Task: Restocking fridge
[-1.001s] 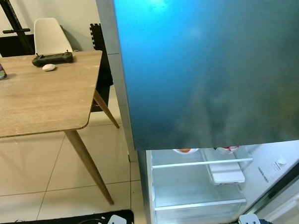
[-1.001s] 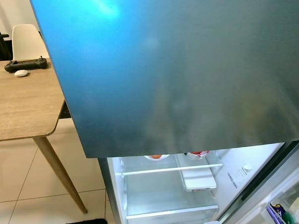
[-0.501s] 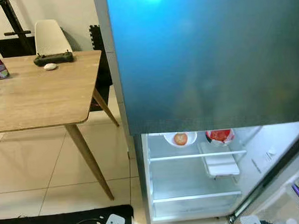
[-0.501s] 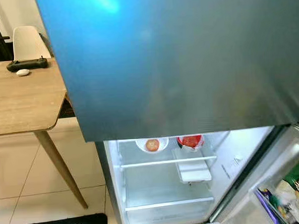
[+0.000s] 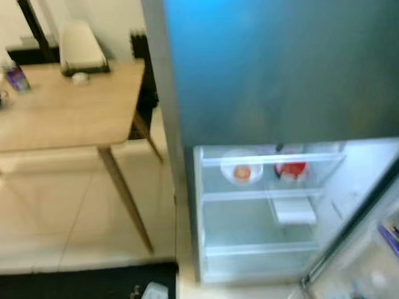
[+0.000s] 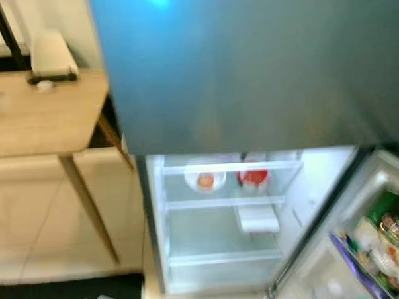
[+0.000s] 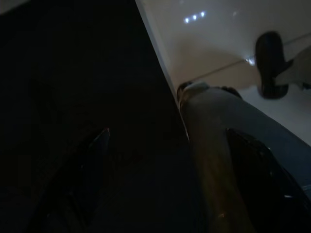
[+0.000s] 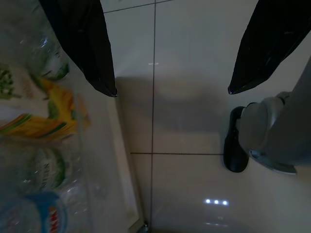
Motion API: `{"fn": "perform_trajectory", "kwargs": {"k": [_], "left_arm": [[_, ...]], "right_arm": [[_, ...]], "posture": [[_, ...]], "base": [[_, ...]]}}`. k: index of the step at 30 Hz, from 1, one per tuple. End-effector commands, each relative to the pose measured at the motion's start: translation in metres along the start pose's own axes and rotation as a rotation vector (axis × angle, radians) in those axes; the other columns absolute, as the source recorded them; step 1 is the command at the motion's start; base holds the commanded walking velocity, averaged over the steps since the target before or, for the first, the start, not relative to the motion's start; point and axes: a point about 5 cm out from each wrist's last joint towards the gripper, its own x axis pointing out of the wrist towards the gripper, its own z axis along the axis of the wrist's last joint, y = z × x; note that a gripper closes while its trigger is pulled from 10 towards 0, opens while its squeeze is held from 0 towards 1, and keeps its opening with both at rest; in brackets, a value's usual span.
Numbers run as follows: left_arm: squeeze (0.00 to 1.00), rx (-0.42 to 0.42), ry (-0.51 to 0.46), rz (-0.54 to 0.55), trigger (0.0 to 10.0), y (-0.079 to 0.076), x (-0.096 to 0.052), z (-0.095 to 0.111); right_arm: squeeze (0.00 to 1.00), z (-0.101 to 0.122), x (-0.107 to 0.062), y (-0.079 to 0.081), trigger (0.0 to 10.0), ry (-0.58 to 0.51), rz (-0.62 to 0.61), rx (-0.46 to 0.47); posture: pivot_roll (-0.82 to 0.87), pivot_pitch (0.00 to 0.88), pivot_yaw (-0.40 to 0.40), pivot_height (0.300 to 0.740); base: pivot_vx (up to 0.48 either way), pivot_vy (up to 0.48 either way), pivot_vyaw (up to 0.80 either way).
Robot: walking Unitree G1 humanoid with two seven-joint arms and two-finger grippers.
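Open lower compartment of the grey fridge (image 6: 222,208) sits ahead, white glass shelves mostly bare. Right claw (image 8: 172,92) hangs wide, empty; left claw (image 7: 165,170) wide too. Judgement: fetch the can (image 5: 15,78) from the wooden worktop (image 5: 65,115) first.

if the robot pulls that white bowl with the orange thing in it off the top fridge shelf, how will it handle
The white bowl looks rigid and shallow, so it should probably slide flat along the shelf without flexing. The round orange thing sits loose inside and may roll if the bowl tilts. The glossy rim could be slippery; the blur hides finer detail.
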Motion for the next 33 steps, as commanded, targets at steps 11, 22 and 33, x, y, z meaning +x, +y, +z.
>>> {"fn": "perform_trajectory", "kwargs": {"k": [11, 22, 33], "left_arm": [[0.00, 0.007, 0.047, -0.011, 10.0, -0.0027, -0.0016, -0.0125], [0.00, 0.008, 0.045, -0.011, 10.0, -0.0022, -0.0017, -0.0123], [0.00, 0.020, 0.040, -0.010, 10.0, -0.0021, -0.0015, -0.0112]], "right_arm": [[0.00, 0.0012, 0.0001, -0.0038, 10.0, -0.006, -0.010, 0.001], [0.00, -0.0005, -0.0002, 0.0000, 10.0, 0.003, 0.079, 0.145], [0.00, 0.0003, -0.0001, -0.0019, 10.0, 0.008, 0.100, 0.220]], "posture": [[-0.05, 0.000, -0.021, 0.740], [-0.05, 0.000, -0.018, 0.740], [-0.06, 0.000, -0.021, 0.740]], "base": [[-0.298, 0.000, 0.00], [-0.298, 0.000, 0.00], [-0.102, 0.000, -0.65]]}}
